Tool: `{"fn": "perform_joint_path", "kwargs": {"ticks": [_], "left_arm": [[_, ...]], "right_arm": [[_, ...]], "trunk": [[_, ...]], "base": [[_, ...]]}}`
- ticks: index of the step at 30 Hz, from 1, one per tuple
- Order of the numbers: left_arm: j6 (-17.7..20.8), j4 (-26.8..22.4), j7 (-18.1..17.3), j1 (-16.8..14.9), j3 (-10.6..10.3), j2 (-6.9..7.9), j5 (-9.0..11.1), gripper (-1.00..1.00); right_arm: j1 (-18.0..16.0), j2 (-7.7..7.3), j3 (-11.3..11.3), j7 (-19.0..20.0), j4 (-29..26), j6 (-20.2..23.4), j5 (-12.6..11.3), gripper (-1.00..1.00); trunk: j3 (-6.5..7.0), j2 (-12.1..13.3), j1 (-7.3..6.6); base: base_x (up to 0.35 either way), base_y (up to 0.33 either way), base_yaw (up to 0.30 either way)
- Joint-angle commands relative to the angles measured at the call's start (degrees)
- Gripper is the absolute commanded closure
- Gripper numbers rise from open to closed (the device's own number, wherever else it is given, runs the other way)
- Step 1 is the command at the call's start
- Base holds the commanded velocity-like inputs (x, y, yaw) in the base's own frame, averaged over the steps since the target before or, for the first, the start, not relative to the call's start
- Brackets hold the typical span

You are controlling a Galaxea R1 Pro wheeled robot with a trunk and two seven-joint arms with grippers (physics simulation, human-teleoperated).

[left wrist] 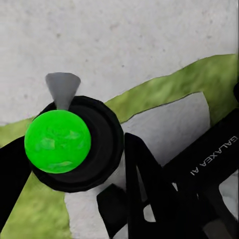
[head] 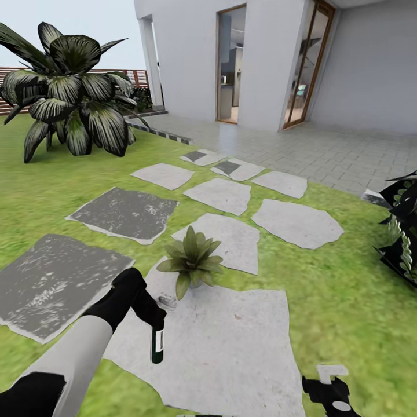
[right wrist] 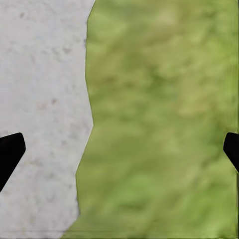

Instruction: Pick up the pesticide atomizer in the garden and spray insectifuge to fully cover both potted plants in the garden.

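Note:
One potted plant (head: 193,260), a low rosette of pointed green leaves, stands on a large pale stepping stone (head: 231,341) in the garden lawn (head: 341,301). My left gripper (head: 149,314) is shut on the pesticide atomizer (head: 157,340), just left of and nearer to me than the plant. The dark green bottle hangs downward. In the left wrist view the atomizer's bright green round end (left wrist: 57,141) faces the camera, with a black finger (left wrist: 142,174) beside it. My right gripper (head: 331,387) hangs open low at the right, over a stone edge and grass (right wrist: 164,124).
A big striped-leaf shrub (head: 69,92) stands at the far left before a wooden fence (head: 136,76). Grey stepping stones (head: 124,213) lead to a paved terrace (head: 324,150) and the house doors (head: 231,63). A dark leafy plant (head: 402,231) sits at the right edge.

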Motion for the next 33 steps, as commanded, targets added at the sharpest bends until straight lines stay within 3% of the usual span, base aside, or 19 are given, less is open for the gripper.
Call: {"fn": "perform_joint_path", "kwargs": {"ticks": [1, 9, 20, 33], "left_arm": [[0.70, -0.24, -0.60, 0.08, -0.17, -0.07, -0.50, 1.00], [0.88, -0.40, -0.54, 0.58, -0.25, -0.22, -0.64, 1.00], [0.97, -0.41, -0.45, 0.17, -0.27, -0.20, -0.74, 1.00], [1.06, -0.30, -0.43, 0.08, -0.98, -0.22, -0.64, 1.00]], "right_arm": [[0.15, -0.01, -0.41, -0.23, 0.08, -0.26, 0.53, -1.00], [0.32, 0.06, -0.40, -0.24, 0.04, -0.44, 0.46, -1.00], [0.33, 0.08, -0.40, -0.24, 0.11, -0.54, 0.45, -1.00], [0.33, 0.08, -0.40, -0.24, 0.04, -0.54, 0.45, -1.00]], "trunk": [[-0.05, -0.02, 0.02], [-0.05, -0.02, 0.02], [-0.05, -0.02, 0.02], [-0.06, -0.02, 0.02]], "base": [[0.279, -0.197, 0.000], [0.245, -0.232, 0.028], [0.123, -0.263, 0.237], [0.219, -0.127, 0.012]]}}
